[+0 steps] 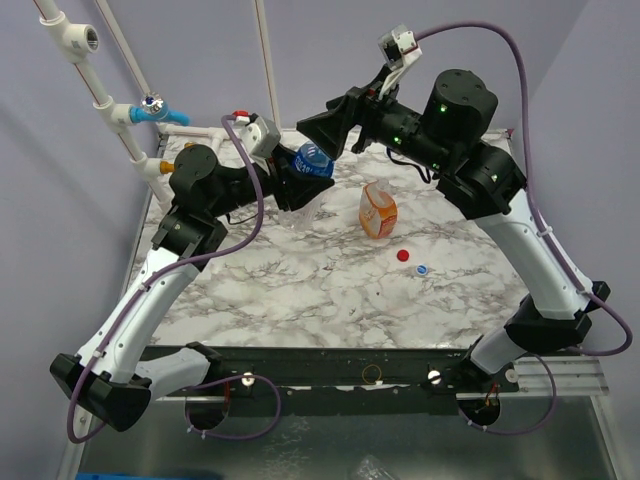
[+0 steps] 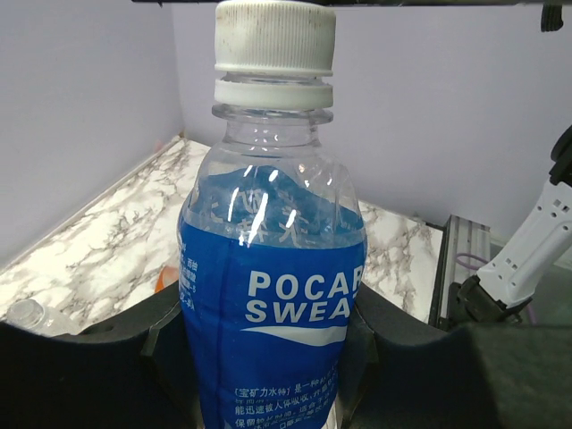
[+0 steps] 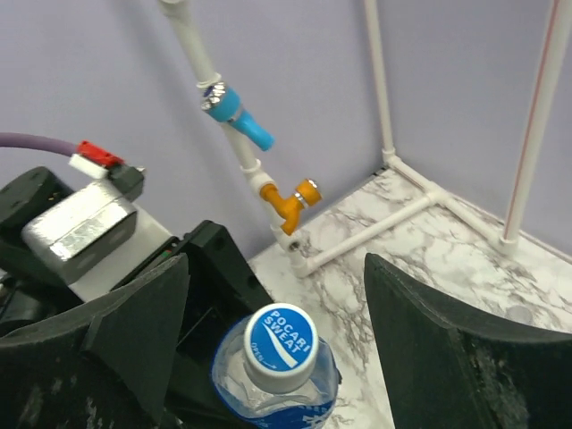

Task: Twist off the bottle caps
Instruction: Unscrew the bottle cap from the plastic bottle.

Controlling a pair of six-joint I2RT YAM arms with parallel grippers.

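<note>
- The blue-labelled bottle is over the back middle of the table. It looks lifted, upright in my left gripper, jaws pinching the label band. Its cap is on.
- My right gripper hangs over the cap, jaws spread either side, touching nothing.
- Risk: I close off-centre and the fingers skid around the cap instead of turning it.
- Risk: the hold is low on a thin body, so a twist could spin or squash the bottle in the left grip.
- Risk: a freed cap could drop and roll off the table.
- The orange bottle, red cap and blue-and-white cap sit mid-table, well apart, not in the way.
- The PVC pipe frame is close behind. I need to watch the right wrist while rotating.
</note>
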